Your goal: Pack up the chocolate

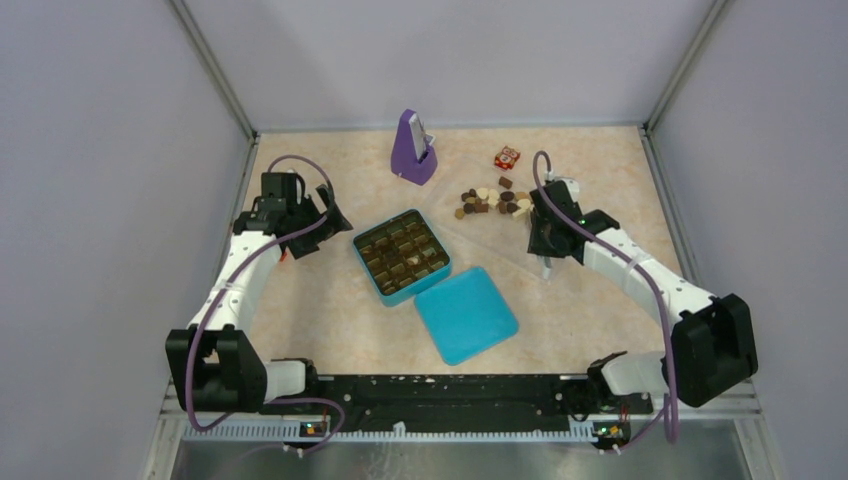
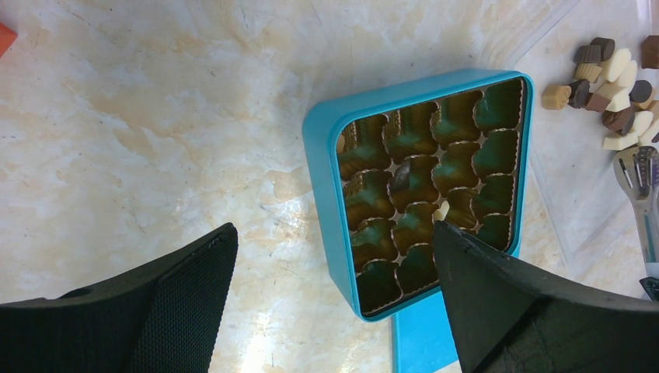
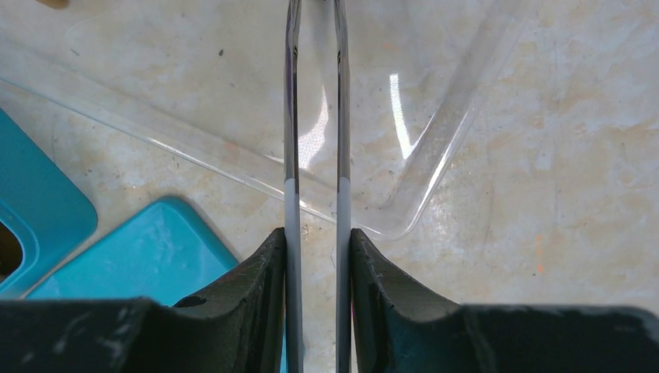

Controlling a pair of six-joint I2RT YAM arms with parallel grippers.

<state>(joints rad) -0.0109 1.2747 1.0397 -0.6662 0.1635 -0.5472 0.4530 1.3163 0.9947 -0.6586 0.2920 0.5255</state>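
Note:
The chocolate (image 1: 490,200) is a loose pile of dark, light brown and cream pieces on a clear plastic tray (image 1: 470,232) at the back right; it also shows in the left wrist view (image 2: 614,85). The open teal box (image 1: 402,256) with brown paper cups sits at centre and holds a cream piece (image 2: 441,210) and a dark piece (image 2: 402,177). My right gripper (image 1: 548,235) is shut on metal tongs (image 3: 339,116) just right of the pile; their tips run out of the right wrist view. My left gripper (image 1: 318,222) is open and empty, left of the box (image 2: 326,179).
The teal lid (image 1: 466,314) lies flat just near-right of the box. A purple upright object (image 1: 413,150) stands at the back centre. A small red-and-white cube (image 1: 507,157) sits behind the pile. The tray's near corner (image 3: 388,229) lies just ahead of the right fingers.

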